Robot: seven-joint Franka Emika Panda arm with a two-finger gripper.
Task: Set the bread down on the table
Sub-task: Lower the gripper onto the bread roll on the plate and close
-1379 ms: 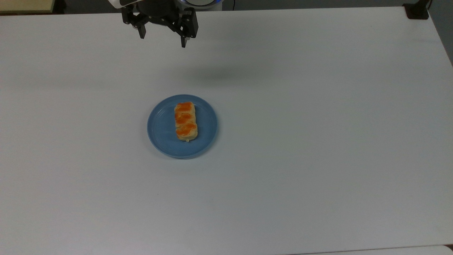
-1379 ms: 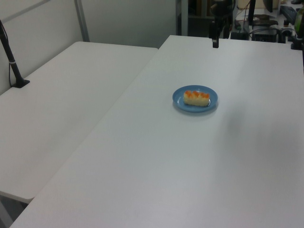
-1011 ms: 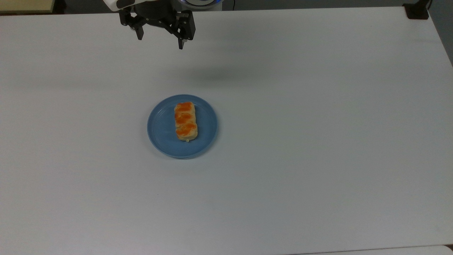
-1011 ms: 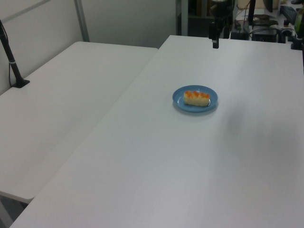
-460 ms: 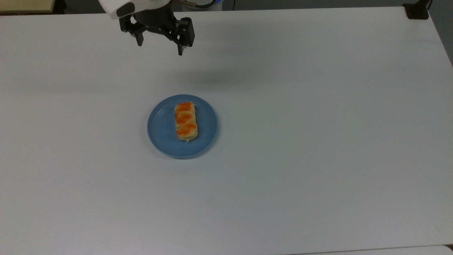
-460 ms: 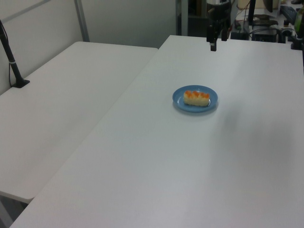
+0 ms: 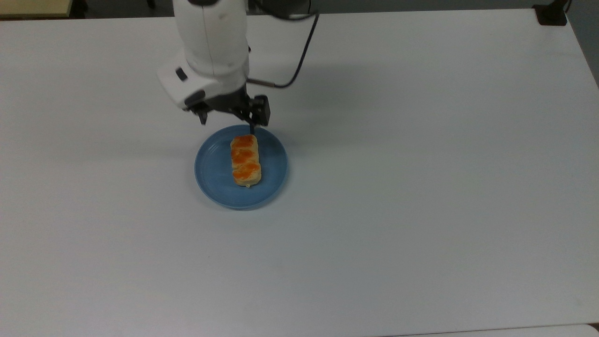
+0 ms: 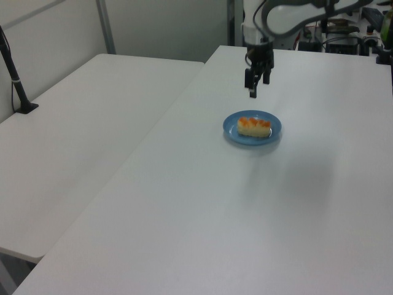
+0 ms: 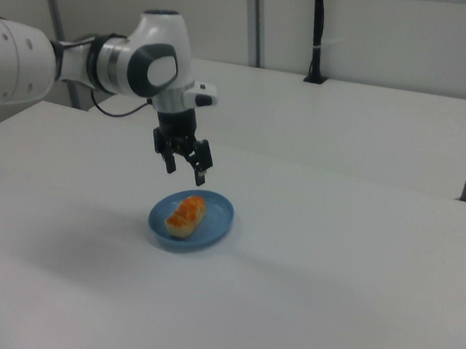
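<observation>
The bread (image 7: 245,160), a small tan loaf with orange bumps, lies lengthwise on a round blue plate (image 7: 210,168) in the middle of the white table (image 7: 398,187). My gripper (image 7: 228,125) hangs open above the plate's rim, on the top view's upper side, with nothing between its fingers. In the right view the gripper (image 9: 186,174) floats clear above the bread (image 9: 186,215) and the plate (image 9: 216,222), touching neither. The left view has the gripper (image 8: 252,89) just behind the plate (image 8: 228,132) and the bread (image 8: 254,126).
A second white table (image 8: 80,123) adjoins at the left view's left, with a black post (image 8: 15,80) on it. A black cable (image 7: 299,61) loops off the arm. A black mount (image 7: 552,14) sits at the top view's upper right corner.
The arm has swung from the table's far edge toward the plate and come lower. The gripper stays open. Bread and plate have not moved.
</observation>
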